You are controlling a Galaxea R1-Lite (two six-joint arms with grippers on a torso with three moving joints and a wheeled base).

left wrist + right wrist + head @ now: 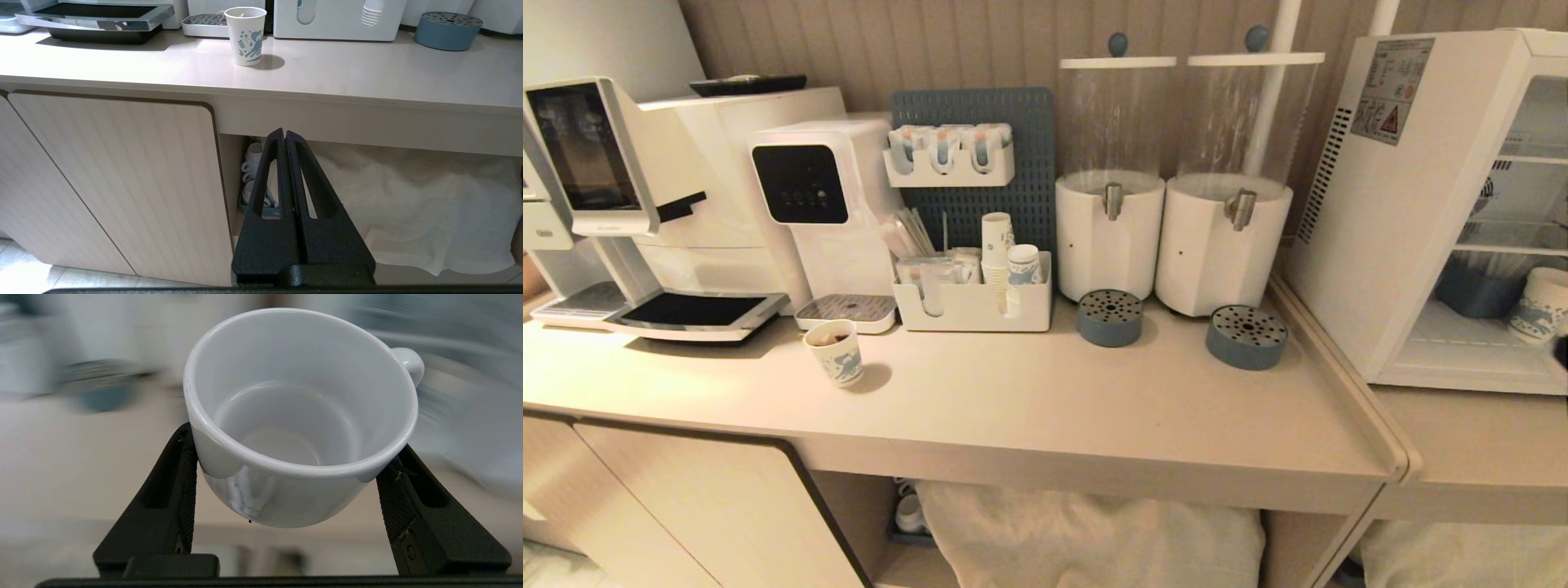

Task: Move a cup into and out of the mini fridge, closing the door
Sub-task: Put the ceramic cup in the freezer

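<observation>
My right gripper [294, 441] is shut on the cup [302, 396], a small white empty cup with a small handle on its far side. Its two fingers press the cup's sides below the rim, and the cup hangs tilted above a beige surface; the background is blurred. The mini fridge [1380, 245] stands at the right end of the counter with its wire shelves open to view. The door is out of view. My left gripper [284, 132] is shut on nothing, parked low in front of the counter's open shelf. Neither arm shows clearly in the head view.
A paper cup with blue print [836, 353] stands on the counter [1045, 408]. Two white drink dispensers [1109, 237] with blue drip trays [1246, 336], a cup organizer [972, 306] and coffee machines [645, 204] line the back. Inside the fridge sit another printed cup [1539, 306] and a blue bowl [1478, 290].
</observation>
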